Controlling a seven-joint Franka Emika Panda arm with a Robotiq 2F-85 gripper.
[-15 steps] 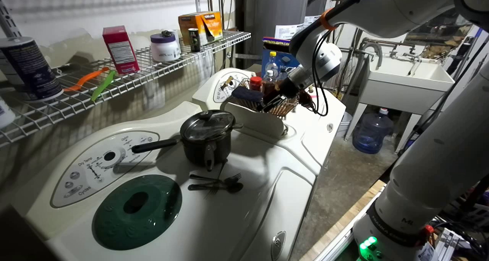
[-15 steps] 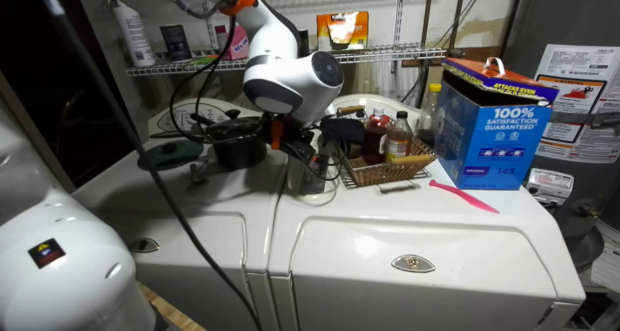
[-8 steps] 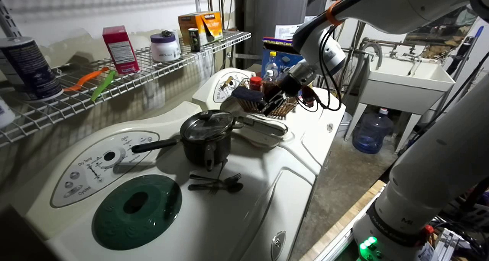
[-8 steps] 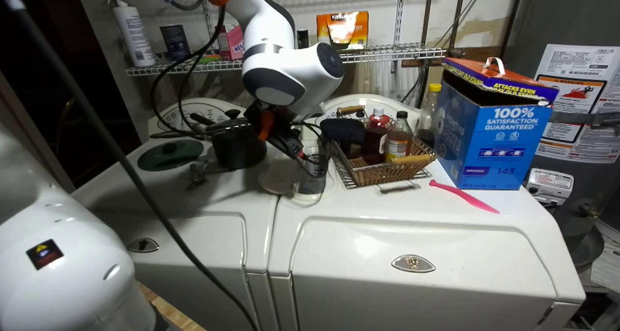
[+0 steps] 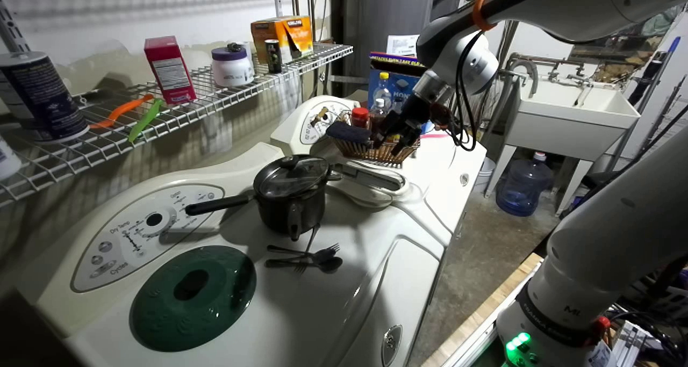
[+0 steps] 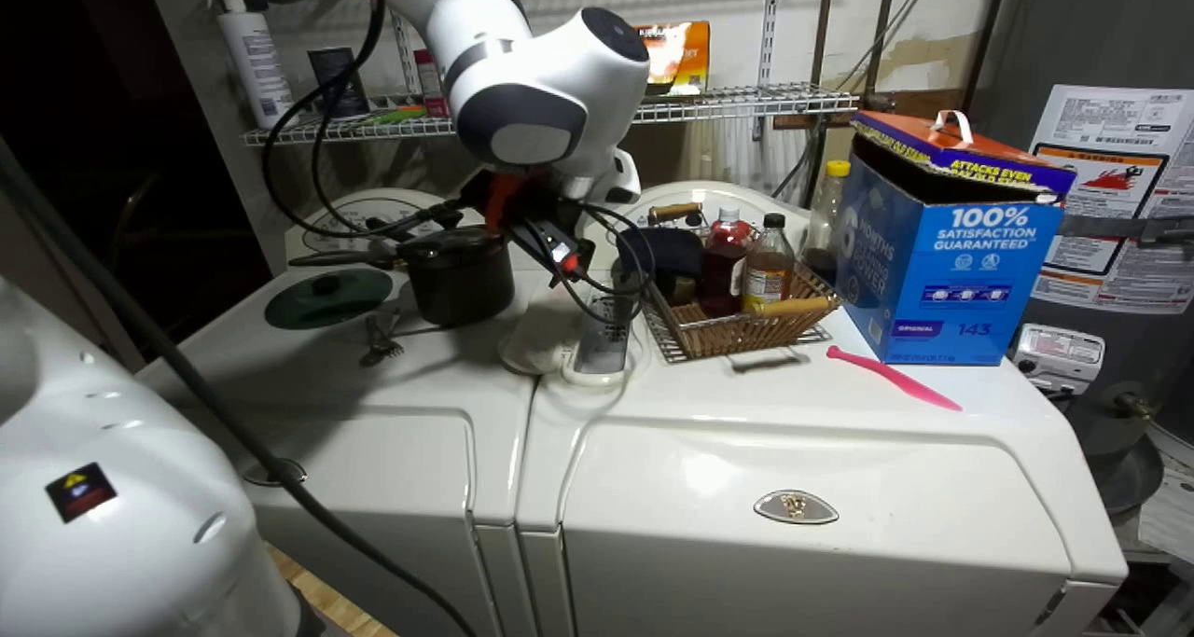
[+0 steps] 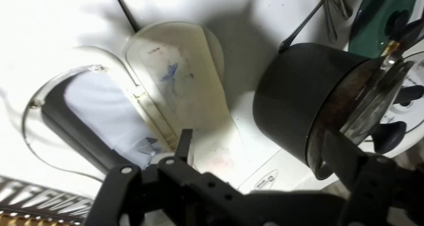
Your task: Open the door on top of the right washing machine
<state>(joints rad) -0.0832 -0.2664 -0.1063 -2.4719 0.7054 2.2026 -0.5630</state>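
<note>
The door (image 5: 370, 196) is swung back and lies flat toward the pot, its stained underside facing up in the wrist view (image 7: 180, 70). It also shows in an exterior view (image 6: 534, 339). The right washing machine (image 6: 718, 390) has its long oval opening uncovered, with a grey inside wall and a pale compartment (image 7: 106, 103). My gripper (image 5: 388, 144) is open and empty, above the machine top near the basket and apart from the door. In the wrist view its fingers (image 7: 260, 141) are wide apart. In an exterior view its fingertips are largely hidden by the wrist and cables.
A dark pot (image 5: 293, 200) stands beside the door. A wire basket with bottles (image 6: 746, 325) stands beside the opening. Forks and a spoon (image 5: 303, 259) and a green round lid (image 5: 193, 297) are on the neighbouring machine. A blue box (image 6: 961, 273) and wire shelf (image 6: 746, 101) are behind.
The door stood upright one second ago and has fallen over flat, away from the basket. My gripper has risen off it, and its fingers have stayed wide apart.
</note>
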